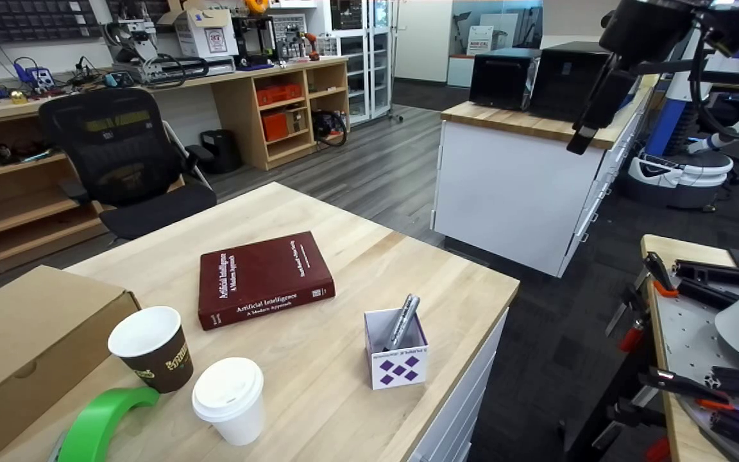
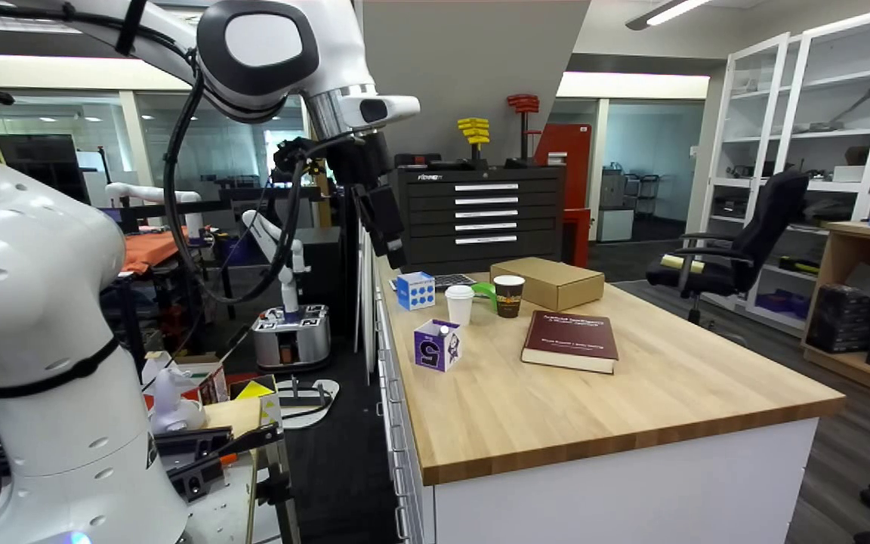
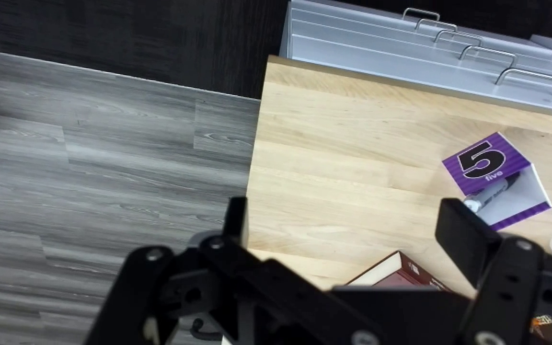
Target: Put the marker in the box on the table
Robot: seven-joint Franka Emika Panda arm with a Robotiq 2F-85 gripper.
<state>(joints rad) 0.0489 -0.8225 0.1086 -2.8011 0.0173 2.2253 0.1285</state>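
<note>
Leaning inside the small box (image 1: 399, 369) with purple diamonds, your marker (image 1: 403, 323) pokes one end above the rim. The small box stands on the light wooden table (image 1: 318, 378), near its edge. Well apart from both, your gripper (image 3: 348, 227) hangs higher up with its jaws spread wide. Near the small box you have a lidded white cup (image 1: 233, 399) and a maroon book (image 1: 267, 280); a dark paper cup (image 1: 167, 362) stands between that cup and a brown cardboard box (image 1: 36, 346), beside a curved green object (image 1: 95, 420).
</note>
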